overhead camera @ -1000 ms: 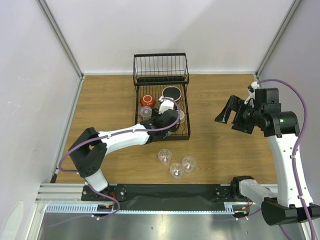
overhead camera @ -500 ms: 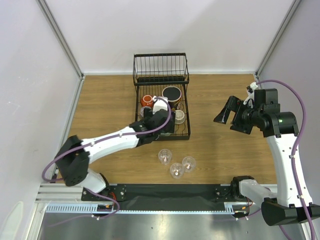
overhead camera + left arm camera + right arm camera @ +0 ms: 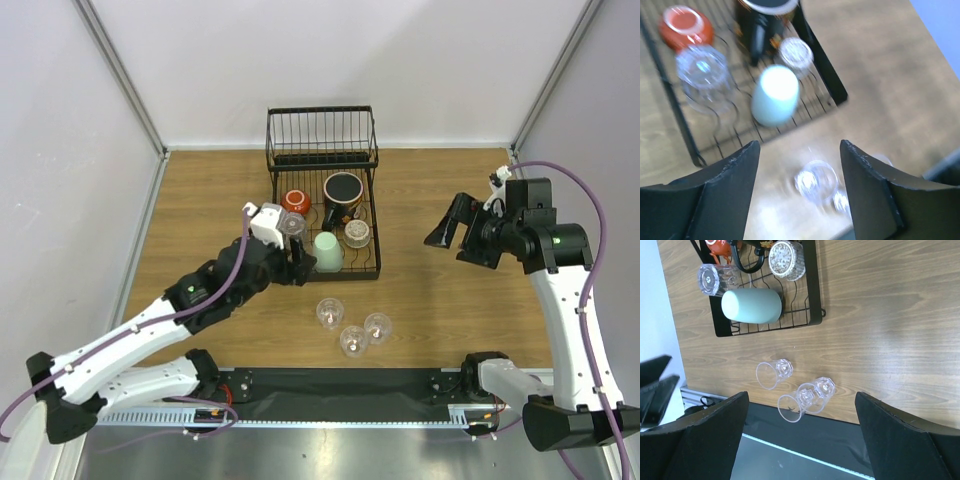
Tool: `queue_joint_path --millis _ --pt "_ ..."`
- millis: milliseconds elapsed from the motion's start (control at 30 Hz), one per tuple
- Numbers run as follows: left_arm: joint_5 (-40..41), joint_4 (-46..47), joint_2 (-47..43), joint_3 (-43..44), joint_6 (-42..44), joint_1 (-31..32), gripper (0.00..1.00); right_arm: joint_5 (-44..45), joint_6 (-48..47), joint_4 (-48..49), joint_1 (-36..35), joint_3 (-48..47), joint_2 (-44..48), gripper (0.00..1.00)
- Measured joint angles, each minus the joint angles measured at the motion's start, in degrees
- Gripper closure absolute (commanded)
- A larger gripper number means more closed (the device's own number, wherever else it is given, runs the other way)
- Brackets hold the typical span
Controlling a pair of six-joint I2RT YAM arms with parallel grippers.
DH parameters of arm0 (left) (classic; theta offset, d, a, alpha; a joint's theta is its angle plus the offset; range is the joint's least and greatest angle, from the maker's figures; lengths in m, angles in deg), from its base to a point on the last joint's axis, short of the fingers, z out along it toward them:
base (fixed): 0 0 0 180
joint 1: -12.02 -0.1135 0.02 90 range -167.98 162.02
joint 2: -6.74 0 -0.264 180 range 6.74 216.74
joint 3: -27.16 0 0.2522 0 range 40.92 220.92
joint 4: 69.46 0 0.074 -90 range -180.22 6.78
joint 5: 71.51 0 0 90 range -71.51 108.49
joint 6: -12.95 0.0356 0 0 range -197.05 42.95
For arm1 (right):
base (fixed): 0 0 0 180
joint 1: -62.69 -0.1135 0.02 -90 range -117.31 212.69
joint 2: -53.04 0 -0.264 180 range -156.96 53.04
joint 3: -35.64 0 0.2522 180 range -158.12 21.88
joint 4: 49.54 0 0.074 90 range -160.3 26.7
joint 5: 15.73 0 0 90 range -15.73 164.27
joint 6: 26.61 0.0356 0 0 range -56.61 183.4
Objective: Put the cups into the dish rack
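Observation:
The black wire dish rack (image 3: 373, 262) holds a mint-green cup (image 3: 328, 252) on its side, a red cup (image 3: 293, 201), a black-rimmed mug (image 3: 343, 188), a white patterned cup and a clear glass (image 3: 292, 225). Three clear tumblers (image 3: 330, 312) stand on the table in front of it. My left gripper (image 3: 292, 264) is open and empty at the rack's near-left corner; its wrist view shows the mint cup (image 3: 775, 95) and a tumbler (image 3: 815, 180) between the fingers (image 3: 725, 195). My right gripper (image 3: 450, 225) is open and empty, high to the right of the rack, looking down on the tumblers (image 3: 774, 372).
The raised wire basket (image 3: 321, 140) stands at the rack's far end. Grey walls close the table on the left, back and right. A black strip (image 3: 340, 385) and metal rail run along the near edge by the arm bases.
My left gripper has let go of the mint-green cup, which now lies in the rack, and has drawn back toward the near left. The right arm has barely moved.

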Motion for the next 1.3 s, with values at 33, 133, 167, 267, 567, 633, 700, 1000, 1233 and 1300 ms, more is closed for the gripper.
queue_joint_path --millis 33,133,167,267,567,633,700,1000,1233,1300 --pt "-1.64 -1.07 -0.48 -0.24 -0.37 -0.07 0.30 -0.15 0.00 0.13 0.00 0.24 -0.11 0.05" --pt "-7.08 -4.20 0.96 -0.33 -1.77 -0.87 0.28 -0.70 0.00 0.15 -0.22 0.57 -1.20 0.00" --pt "-8.31 -4.87 2.21 -0.31 -2.10 -1.09 0.28 -0.87 0.02 0.15 -0.46 0.76 -1.79 0.00" --pt "-12.55 -8.37 9.27 0.52 -2.93 -1.51 0.30 -1.09 -0.04 0.09 -1.25 1.79 -3.45 0.00" --pt "-20.24 -13.62 23.37 3.39 -3.23 -1.51 0.53 -1.57 -0.90 -1.09 -4.76 2.89 -5.20 0.00" --pt "-20.96 -13.57 25.40 3.58 -3.63 -1.51 0.55 -2.62 -1.14 -0.87 -5.73 2.89 -5.07 0.00" --pt "-21.57 -13.68 27.39 3.80 -3.98 -1.51 0.56 -3.34 -1.31 -0.31 -6.62 2.89 -4.83 0.00" --pt "-23.30 -14.43 32.65 4.66 -4.26 -1.51 0.80 -2.89 -2.25 -0.24 -10.58 2.80 -5.40 0.08" --pt "-23.10 -16.50 32.61 5.53 -3.82 -1.51 1.00 -2.36 -2.23 -0.13 -14.10 2.80 -6.84 0.18" --pt "-22.47 -17.68 32.24 6.54 -3.78 -1.51 1.00 -2.38 -2.21 -0.09 -14.99 2.75 -7.34 0.20"
